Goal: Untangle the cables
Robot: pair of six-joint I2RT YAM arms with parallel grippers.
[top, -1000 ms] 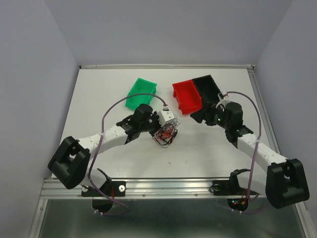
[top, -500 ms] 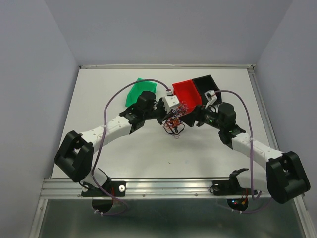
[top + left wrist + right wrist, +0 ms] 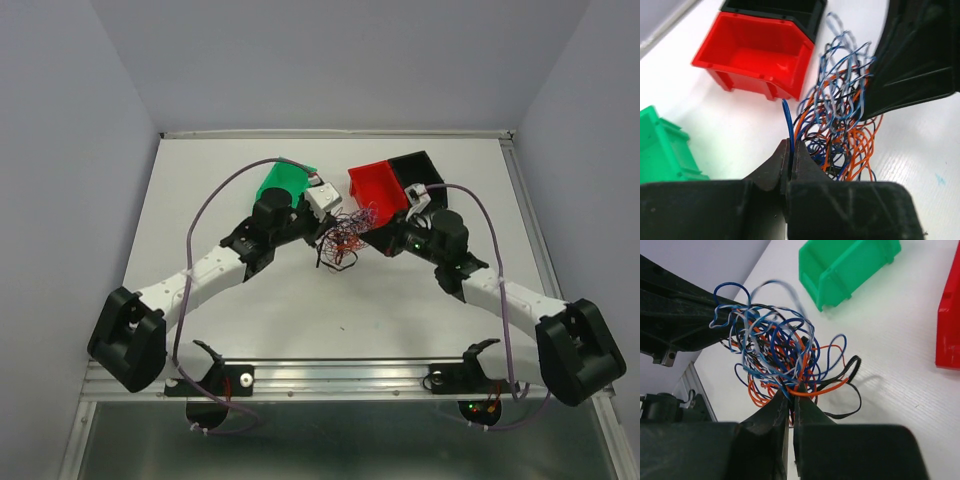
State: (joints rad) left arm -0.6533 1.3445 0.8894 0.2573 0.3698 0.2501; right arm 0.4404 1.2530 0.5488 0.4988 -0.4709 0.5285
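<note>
On cables (image 3: 343, 240), left hand (image 3: 790, 152) opposite right hand (image 3: 791, 397)

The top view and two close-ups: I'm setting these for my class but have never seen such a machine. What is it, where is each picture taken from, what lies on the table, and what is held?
These are two robot arms bolted at the near edge of a table. The wide picture comes from a fixed camera above and behind them; each close-up comes from a camera on one wrist. On the table stand a green bin, a red bin and a black bin, the last two side by side. Between the arms is a tangle of wires, orange, blue and black. The left claw is shut on a blue strand of it; the right claw is shut on strands at its opposite side.
</note>
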